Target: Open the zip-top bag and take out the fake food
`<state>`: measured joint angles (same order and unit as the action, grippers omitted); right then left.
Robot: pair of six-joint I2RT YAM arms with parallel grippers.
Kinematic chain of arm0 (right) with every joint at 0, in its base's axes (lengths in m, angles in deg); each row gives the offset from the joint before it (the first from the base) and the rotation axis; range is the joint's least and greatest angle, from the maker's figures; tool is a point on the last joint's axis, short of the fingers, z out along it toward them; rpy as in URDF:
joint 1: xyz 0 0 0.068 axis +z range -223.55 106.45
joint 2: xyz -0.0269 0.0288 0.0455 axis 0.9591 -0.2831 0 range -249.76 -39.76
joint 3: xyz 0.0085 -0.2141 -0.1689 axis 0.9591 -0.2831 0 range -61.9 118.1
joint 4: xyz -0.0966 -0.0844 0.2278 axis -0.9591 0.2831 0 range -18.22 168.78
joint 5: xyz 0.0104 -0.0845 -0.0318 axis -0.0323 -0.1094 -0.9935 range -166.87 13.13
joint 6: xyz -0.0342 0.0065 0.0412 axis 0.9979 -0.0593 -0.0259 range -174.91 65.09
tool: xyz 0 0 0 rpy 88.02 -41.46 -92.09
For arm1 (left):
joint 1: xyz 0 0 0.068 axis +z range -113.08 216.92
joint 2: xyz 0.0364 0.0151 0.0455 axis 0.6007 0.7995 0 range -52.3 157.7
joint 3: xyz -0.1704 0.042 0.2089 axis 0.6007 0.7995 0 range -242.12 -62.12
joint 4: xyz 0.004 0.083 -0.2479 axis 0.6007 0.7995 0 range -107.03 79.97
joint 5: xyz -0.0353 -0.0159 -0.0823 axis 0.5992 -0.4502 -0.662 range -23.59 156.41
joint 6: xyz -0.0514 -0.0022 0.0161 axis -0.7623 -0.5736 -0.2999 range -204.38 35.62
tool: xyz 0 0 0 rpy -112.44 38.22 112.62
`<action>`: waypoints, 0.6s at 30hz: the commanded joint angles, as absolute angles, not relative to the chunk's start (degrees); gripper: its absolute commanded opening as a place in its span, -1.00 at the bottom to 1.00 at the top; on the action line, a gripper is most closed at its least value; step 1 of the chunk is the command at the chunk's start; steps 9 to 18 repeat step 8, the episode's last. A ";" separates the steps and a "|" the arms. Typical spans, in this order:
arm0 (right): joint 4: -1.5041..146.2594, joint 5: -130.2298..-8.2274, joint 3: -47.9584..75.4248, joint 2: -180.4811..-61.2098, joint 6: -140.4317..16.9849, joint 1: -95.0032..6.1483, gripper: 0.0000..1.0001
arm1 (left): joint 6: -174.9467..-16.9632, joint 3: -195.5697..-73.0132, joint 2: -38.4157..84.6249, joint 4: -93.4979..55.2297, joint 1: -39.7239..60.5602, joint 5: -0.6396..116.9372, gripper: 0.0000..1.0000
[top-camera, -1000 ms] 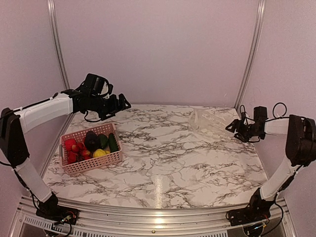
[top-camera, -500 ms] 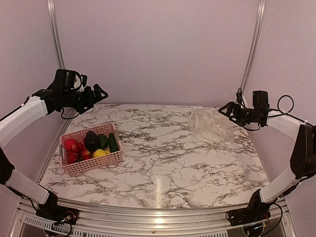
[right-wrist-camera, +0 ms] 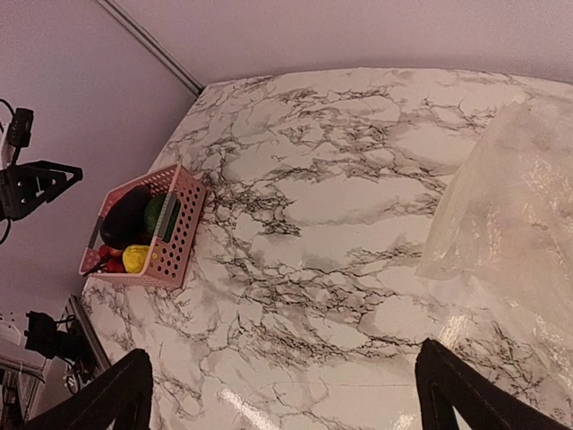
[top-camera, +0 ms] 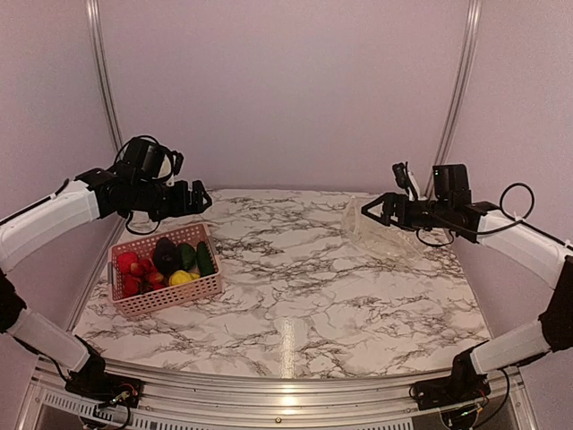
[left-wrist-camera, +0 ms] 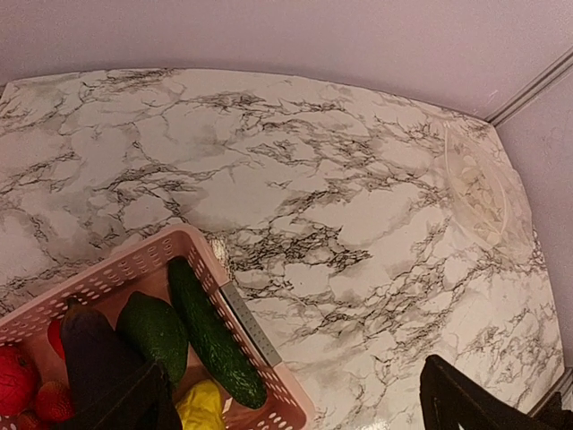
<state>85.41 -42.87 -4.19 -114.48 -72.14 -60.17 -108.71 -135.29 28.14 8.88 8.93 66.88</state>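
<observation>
zip-top bag cropped at frame edge, fake food part-hidden in basket

Table: white marble pattern with grey veins, glossy; a glare streak toward 6 o'clock.
Basket: pink perforated plastic, rectangular, upright; at 9 o'clock on the table, near its left edge, turned slightly askew.
Wall: plain pale pink, at 12 o'clock.
Posts: metal, rising at the 11 and 1 o'clock corners.
Rail: metal, along the 6 o'clock edge.
</observation>
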 commanded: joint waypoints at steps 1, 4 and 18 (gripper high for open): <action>83.44 -44.79 -7.91 -113.25 -72.00 -57.43 0.97 | -108.76 -131.60 29.85 7.50 8.10 69.23 0.98; 82.87 -45.09 -8.57 -113.25 -72.18 -57.08 0.97 | -109.63 -129.98 30.14 5.24 8.13 68.76 0.98; 83.10 -45.54 -8.00 -113.45 -71.41 -57.04 0.97 | -109.87 -129.92 30.08 3.86 8.18 69.46 0.98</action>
